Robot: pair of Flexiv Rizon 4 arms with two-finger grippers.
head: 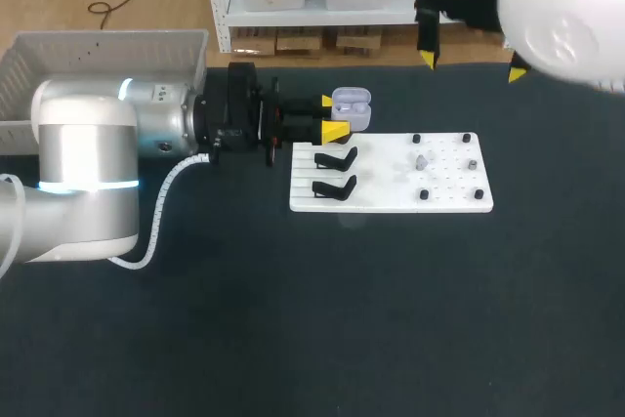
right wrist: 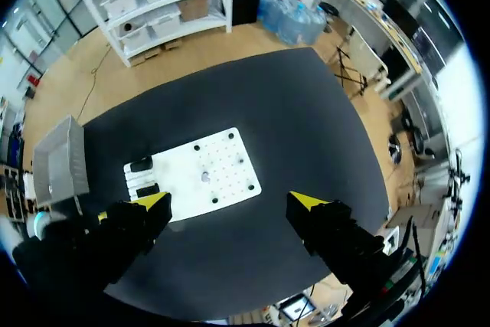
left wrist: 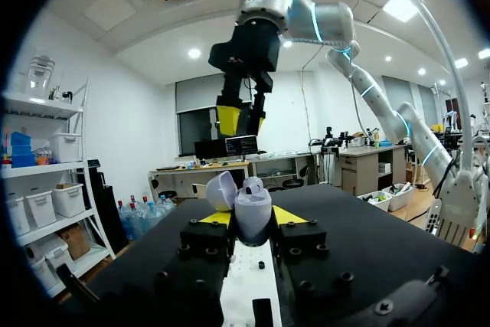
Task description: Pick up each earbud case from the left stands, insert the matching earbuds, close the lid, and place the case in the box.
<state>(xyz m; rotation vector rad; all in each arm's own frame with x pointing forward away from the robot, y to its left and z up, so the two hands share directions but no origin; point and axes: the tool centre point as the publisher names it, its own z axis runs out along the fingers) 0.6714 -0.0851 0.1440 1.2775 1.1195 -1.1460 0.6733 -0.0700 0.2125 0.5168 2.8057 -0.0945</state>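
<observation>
You have the open earbud case (left wrist: 253,203) clamped in your left gripper (left wrist: 252,217).
The yellow tips pinch its smooth, rounded pale shell from both sides, with the domed lid hinged back. It is at the far left corner of the flat white board (head: 391,197), near two curved black stands (head: 335,158). Your right gripper (head: 471,65) hangs over the table's far edge, fingers spread wide.
</observation>
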